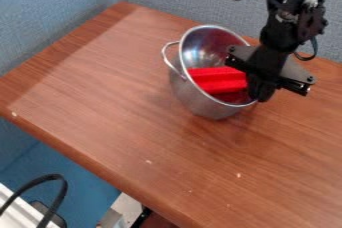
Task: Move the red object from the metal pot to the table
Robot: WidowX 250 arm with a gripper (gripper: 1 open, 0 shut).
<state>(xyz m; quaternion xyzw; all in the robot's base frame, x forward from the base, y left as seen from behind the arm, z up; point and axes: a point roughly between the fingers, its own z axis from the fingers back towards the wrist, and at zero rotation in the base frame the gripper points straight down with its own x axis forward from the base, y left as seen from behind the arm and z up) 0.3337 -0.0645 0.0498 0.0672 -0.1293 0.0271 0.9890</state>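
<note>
Pincer [263,84] pressed together at rim of tilted metal pot [201,57], hold unclear | red object [221,80] inside | risk: pot, if dragged along, tips off right edge of table [94,82]

The arm [283,2] is seen to be black throughout, built of blocky segments that are joined by rounded housings, with a faint sheen caught on the upper surfaces. A bulky rounded section is shown at the top edge of the view, and a narrower column is carried below it. Thin black cables [315,22] are looped along the right side of the wrist, standing slightly off the body. The gripper [261,87] is formed by a wide, flat crossbar [274,72], also black, from which two short, narrow fingers are extended. Finer details such as screws are small but can be made out, while any markings are too small and dark to be made out
</note>
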